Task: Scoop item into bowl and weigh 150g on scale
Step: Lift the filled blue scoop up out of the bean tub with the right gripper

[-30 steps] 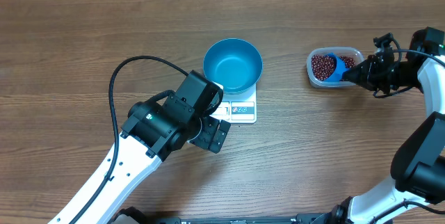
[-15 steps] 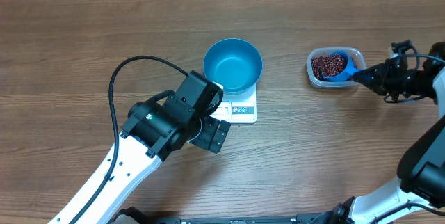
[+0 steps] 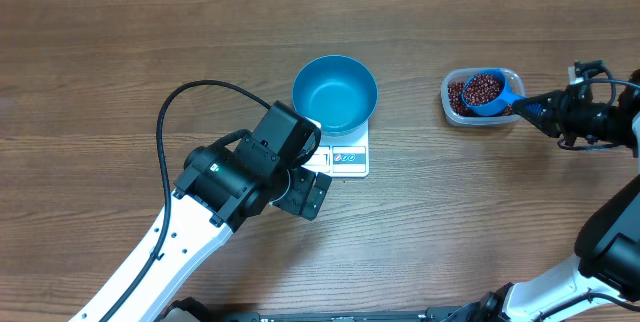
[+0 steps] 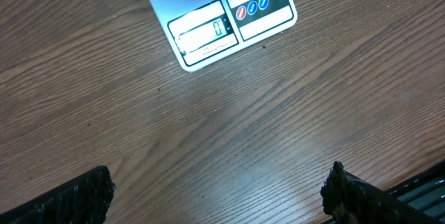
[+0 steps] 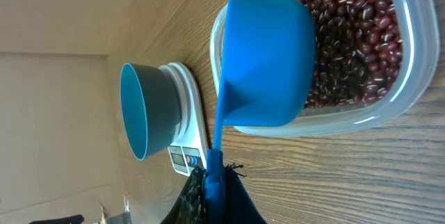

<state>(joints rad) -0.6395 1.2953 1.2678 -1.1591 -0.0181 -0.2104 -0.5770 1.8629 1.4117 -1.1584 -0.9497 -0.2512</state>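
I'm holding the scoop (image 5: pixel 268 64) of beans (image 3: pixel 484 86) above the tub (image 3: pixel 447 98), right jaws clamped on its handle, left jaws wide and empty. Next I'm carrying it toward nine o'clock to the bowl (image 3: pixel 335 92).

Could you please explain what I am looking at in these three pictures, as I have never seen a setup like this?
These are two robot arms at a wooden table, each ending in a two-finger gripper. One picture looks down from above; the other two come from small cameras on the wrists. In the middle, an empty blue bowl stands on a white kitchen scale. To the right is a clear tub of red-brown beans. The right gripper is shut on the handle of a blue scoop, which is full of beans and held over the tub. The left gripper is open and holds nothing, near the scale's display edge.
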